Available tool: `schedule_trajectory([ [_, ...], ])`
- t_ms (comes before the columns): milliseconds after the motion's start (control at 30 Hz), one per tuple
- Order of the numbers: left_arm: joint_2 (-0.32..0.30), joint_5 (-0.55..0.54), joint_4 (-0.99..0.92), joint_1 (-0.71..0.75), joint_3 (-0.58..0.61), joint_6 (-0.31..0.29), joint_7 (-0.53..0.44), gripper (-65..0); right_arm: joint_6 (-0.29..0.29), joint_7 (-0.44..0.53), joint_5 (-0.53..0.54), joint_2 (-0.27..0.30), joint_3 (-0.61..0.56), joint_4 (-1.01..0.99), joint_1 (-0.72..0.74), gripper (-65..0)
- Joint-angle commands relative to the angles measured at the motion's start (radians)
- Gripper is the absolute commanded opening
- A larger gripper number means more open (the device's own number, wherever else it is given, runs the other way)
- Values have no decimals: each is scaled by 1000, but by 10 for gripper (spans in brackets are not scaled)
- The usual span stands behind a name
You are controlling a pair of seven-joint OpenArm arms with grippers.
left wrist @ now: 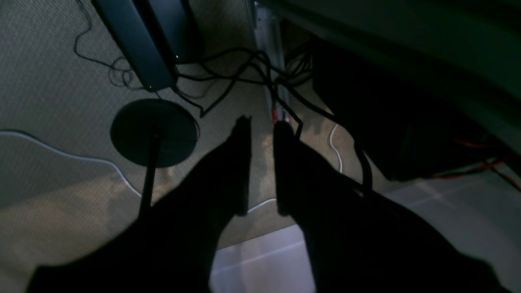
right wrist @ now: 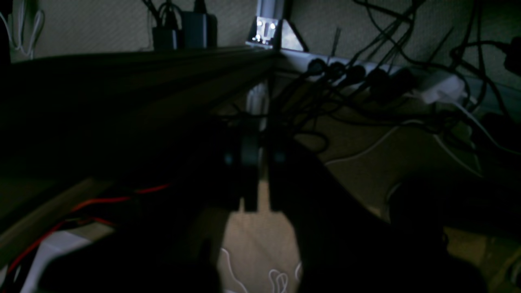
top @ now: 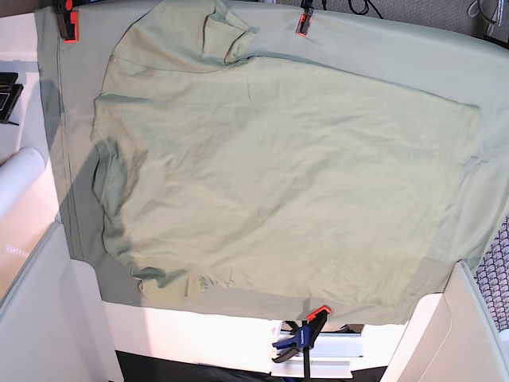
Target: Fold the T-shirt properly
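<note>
- Left wrist view: the left gripper (left wrist: 260, 126) hangs low beside the table, pointing at carpet, a round black stand base (left wrist: 154, 132) and a tangle of cables (left wrist: 244, 69). Its two dark fingers stand slightly apart with a clear strip of floor between them, and nothing is in them. No shirt here.
- Right wrist view: the right gripper (right wrist: 260, 162) is also down by the table's edge, facing a power strip (right wrist: 366, 75) and more cables. The jaws are all but pressed together, only a sliver of light between them, and they grasp nothing. No shirt here either.
- Base view: neither arm shows. The T-shirt (top: 278, 175) lies spread on the tablecloth (top: 469, 56), which is pinned by clamps (top: 306, 334). The collar sits at the left edge and the hem at the right. One sleeve is bunched at the top left, the other crumpled near the bottom left.
- My read: the fold has not begun. To do the first step well, both arms should rise clear of the table edge, spread their jaws, and pinch only shirt fabric, never the cloth beneath. Flattening the crumpled sleeves first would give cleaner creases.
</note>
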Motion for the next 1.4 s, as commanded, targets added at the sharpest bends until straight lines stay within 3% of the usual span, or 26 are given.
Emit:
schedule_trajectory([
  [0, 0, 0, 3, 2, -1, -14, -7, -555, 8, 16, -3, 2, 3, 5, -6, -616],
  [500, -1, 0, 3, 4, -1, -18, -43, -555, 8, 23, -2, 2, 3, 8, -6, -616],
  [700, -13, 0, 9, 21, -1, -172, -46, -555, 23, 23, -3, 3, 3, 8, -12, -616],
  [833, -34, -1, 45, 65, -1, -201, -98, -555, 29, 23, -4, 3, 2, 26, -44, -616],
  [933, -55, -4, 113, 124, -1, -201, -126, -555, 31, 23, -4, 9, 2, 82, -96, -616],
  [1033, -87, -12, 216, 197, -1, -206, -141, -555, 76, 23, -3, 23, 2, 177, -170, -616],
  [1167, -134, -88, 401, 304, -3, -227, -141, -554, 105, 23, -1, 56, 2, 349, -297, -616],
  [1367, -191, -174, 718, 491, -95, -236, -140, -553, 117, 23, 107, 131, 2, 653, -514, -616],
])
